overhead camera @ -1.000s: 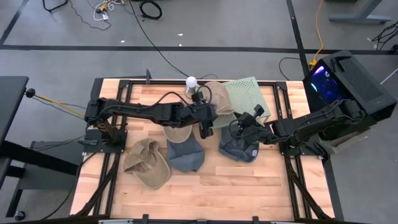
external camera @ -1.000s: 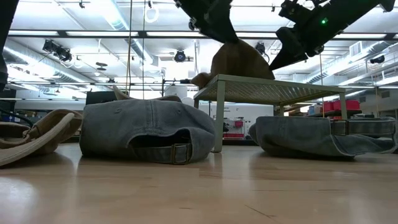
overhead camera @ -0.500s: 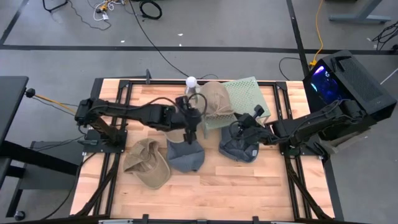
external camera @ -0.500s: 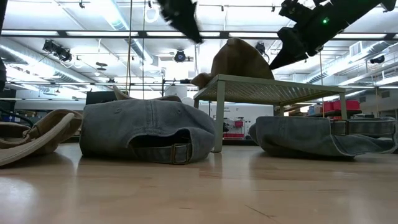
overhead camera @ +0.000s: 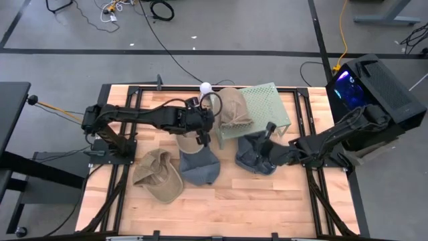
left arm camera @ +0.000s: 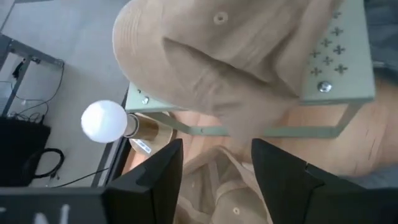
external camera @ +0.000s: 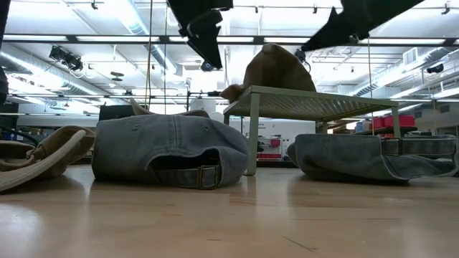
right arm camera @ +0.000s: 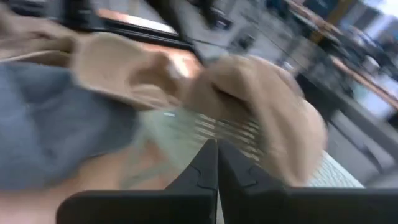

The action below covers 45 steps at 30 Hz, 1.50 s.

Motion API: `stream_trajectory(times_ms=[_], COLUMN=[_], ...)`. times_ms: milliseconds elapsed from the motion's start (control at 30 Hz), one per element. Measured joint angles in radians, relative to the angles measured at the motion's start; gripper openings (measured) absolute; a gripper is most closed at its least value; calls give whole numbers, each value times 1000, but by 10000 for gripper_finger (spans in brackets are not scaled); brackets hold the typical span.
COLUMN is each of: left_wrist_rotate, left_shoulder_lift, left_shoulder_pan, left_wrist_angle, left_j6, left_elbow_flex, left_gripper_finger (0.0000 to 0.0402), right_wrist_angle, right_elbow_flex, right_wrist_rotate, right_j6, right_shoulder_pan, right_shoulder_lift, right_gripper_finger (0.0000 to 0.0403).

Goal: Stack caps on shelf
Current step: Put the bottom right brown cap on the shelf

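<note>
A tan cap (overhead camera: 231, 106) sits crown up on the left end of the pale green shelf (overhead camera: 266, 105), also seen in the low view as the tan cap (external camera: 276, 68) on the shelf (external camera: 315, 102). Another tan cap (overhead camera: 189, 142) lies on the table left of the shelf. My left gripper (overhead camera: 202, 134) (left arm camera: 217, 162) hangs open above it, touching nothing. Two blue-grey caps (overhead camera: 198, 167) (overhead camera: 255, 157) and a third tan cap (overhead camera: 158, 175) lie on the table nearer the front. My right gripper (overhead camera: 263, 148) (right arm camera: 216, 163) hovers shut over the right blue-grey cap.
A white bulb on a brass base (left arm camera: 104, 120) stands at the table's far edge, left of the shelf. A black box with blue light (overhead camera: 371, 84) stands beyond the table's right edge. Bare wood (overhead camera: 234, 207) spans the near part of the table.
My left gripper has drawn back from the shelf toward the table's left and now hangs over the tan cap on the table. The tan cap on the shelf has stayed put. My right arm has shifted toward the near edge, over the right blue-grey cap.
</note>
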Motion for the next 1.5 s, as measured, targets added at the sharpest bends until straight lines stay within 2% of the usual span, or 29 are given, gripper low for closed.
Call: stream_trajectory(times_ms=[100,267,467,733,1067,1267,1500], left_wrist_rotate=[19,10,7,55,132,177,188], left_shoulder_lift=[0,1,1,1,12,39,57], left_shoulder_pan=[19,43,70,99,101,101,102], left_wrist_angle=[24,32,17,33,193,367,527], left_j6=[-6,-49,-112,-172,-191,-107,-52], left_elbow_flex=[0,0,0,0,-1,-3,0], left_gripper_finger=[195,194,194,194,194,194,194], right_wrist_angle=[105,214,296,351,593,666,651], right_elbow_flex=[0,0,0,0,0,0,0], right_wrist_rotate=[9,-15,-23,-108,-145,-196,-13], right_j6=[-86,-153,-156,-108,-142,-151,-198], right_shoulder_pan=[9,-48,-140,-248,-308,-313,-302], right_shoulder_lift=[47,141,212,231,231,231,231], right_gripper_finger=[1,0,0,0,0,0,0])
